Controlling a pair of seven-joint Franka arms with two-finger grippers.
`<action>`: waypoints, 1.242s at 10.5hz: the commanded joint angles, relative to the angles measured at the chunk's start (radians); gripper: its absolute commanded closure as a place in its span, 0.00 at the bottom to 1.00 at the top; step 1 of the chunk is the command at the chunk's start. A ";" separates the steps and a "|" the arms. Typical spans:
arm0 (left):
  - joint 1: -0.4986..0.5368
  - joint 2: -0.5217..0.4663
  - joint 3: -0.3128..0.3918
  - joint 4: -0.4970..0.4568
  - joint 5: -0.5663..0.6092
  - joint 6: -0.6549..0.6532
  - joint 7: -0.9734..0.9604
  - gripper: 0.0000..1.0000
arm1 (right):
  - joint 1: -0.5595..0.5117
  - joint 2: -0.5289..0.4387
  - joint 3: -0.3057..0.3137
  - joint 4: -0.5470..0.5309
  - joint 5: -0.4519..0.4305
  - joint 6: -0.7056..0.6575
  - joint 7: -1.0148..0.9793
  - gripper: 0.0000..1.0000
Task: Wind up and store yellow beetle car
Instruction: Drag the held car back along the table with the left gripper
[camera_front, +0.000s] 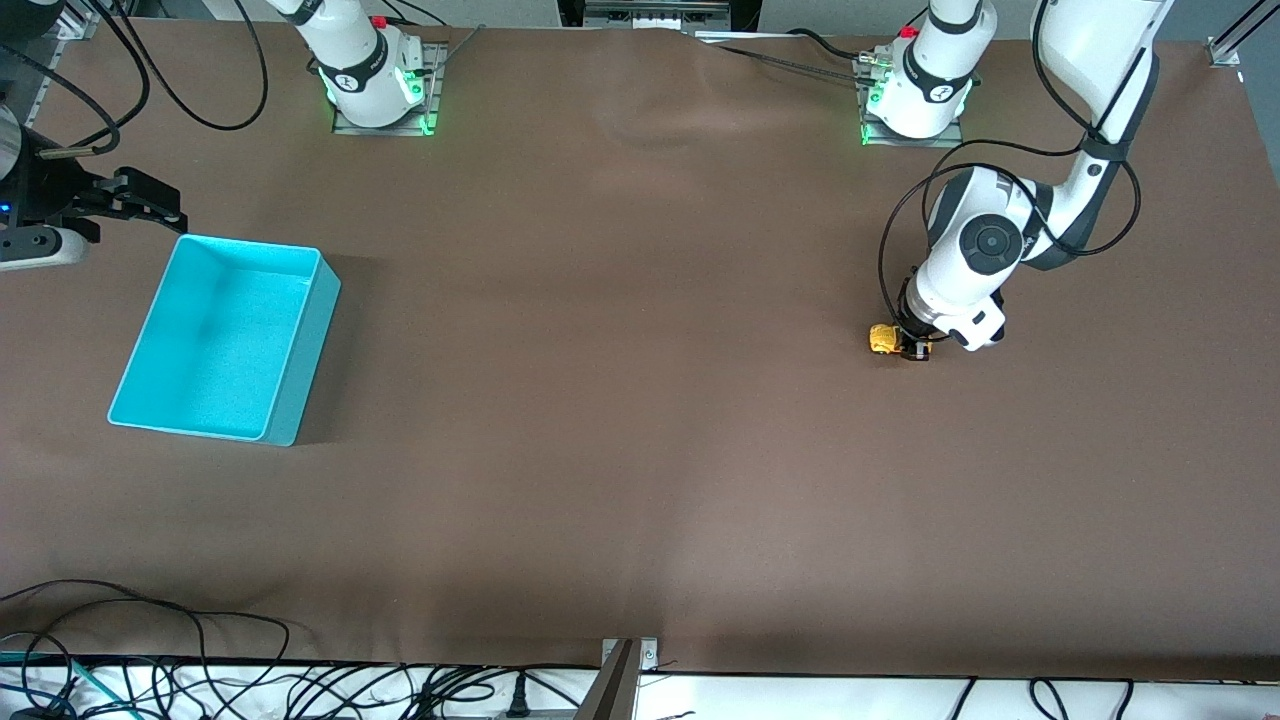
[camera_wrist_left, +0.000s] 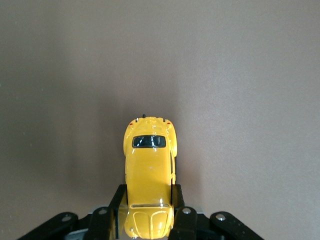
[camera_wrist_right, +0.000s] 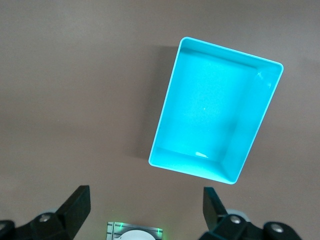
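Note:
The yellow beetle car (camera_front: 883, 338) sits at table level toward the left arm's end of the table. My left gripper (camera_front: 912, 348) is down at it, shut on its sides. In the left wrist view the car (camera_wrist_left: 149, 155) lies lengthwise between the black fingers (camera_wrist_left: 118, 199), and my left gripper (camera_wrist_left: 148, 194) clamps the end nearest the camera. The turquoise bin (camera_front: 222, 338) stands empty toward the right arm's end. My right gripper (camera_front: 150, 200) hangs open and empty in the air beside the bin's corner. The right wrist view shows the gripper (camera_wrist_right: 147, 196) with the bin (camera_wrist_right: 215, 107) below.
The brown table (camera_front: 620, 400) stretches wide between the car and the bin. The two arm bases (camera_front: 375, 80) stand along its farthest edge. Loose cables (camera_front: 150, 660) lie off the table's edge nearest the front camera.

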 joint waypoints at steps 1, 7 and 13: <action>-0.022 0.002 0.000 0.026 0.036 -0.029 -0.087 1.00 | -0.004 -0.005 -0.001 -0.003 0.000 -0.002 -0.017 0.00; 0.001 0.047 0.001 0.026 0.094 -0.026 -0.005 1.00 | -0.004 -0.005 -0.001 -0.003 0.000 -0.001 -0.017 0.00; 0.033 0.061 0.088 0.028 0.093 -0.017 0.146 1.00 | -0.004 -0.005 -0.001 -0.003 0.000 -0.001 -0.017 0.00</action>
